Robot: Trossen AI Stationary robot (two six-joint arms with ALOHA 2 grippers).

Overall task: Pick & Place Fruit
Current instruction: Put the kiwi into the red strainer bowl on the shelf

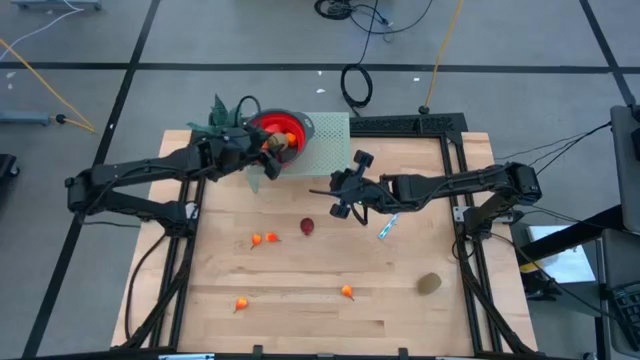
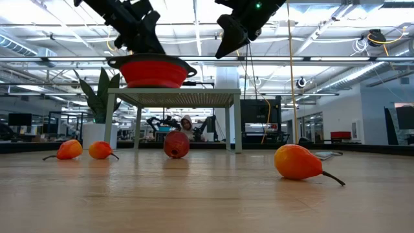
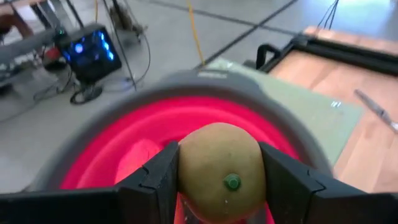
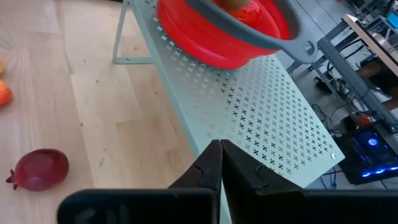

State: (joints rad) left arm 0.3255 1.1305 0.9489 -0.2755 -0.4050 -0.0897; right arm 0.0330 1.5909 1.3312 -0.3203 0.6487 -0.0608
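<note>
Bench (image 1: 300, 310): pale wooden top in a dark frame, carrying every item below.

Perforated stand (image 4: 261, 124): pale green metal shelf on legs, at the far edge of the bench, with the bowl on top of it.

Bowl (image 1: 297, 122): round, red, grey rim; sits on the stand. At least one orange piece lies inside it.

Left hand (image 3: 217, 186): over the bowl, its two dark fingers (image 3: 155, 180) clamped on either side of a brownish-green oval fruit (image 3: 219, 165) with a small green dot on its end. The fruit is held just above the red inside of the bowl.

Right hand (image 4: 219, 163): empty, fingers pressed together, raised above the bench near the front edge of the stand, to the right of the bowl.

Second brownish-green oval (image 1: 429, 283): lying on the bench towards the near right corner, well apart from the rest.

Dark red round fruit (image 1: 307, 227): lying on the bench near the middle, in front of the stand.

Pair of small orange pieces (image 1: 263, 239): just beside each other, left of the dark red fruit.

Single orange piece (image 1: 241, 303): near the front edge, on the left.

Single orange piece (image 1: 347, 292): near the front edge, towards the centre.

Blue-and-white stick (image 1: 388, 226): slim, lying on the bench below the right arm.
</note>
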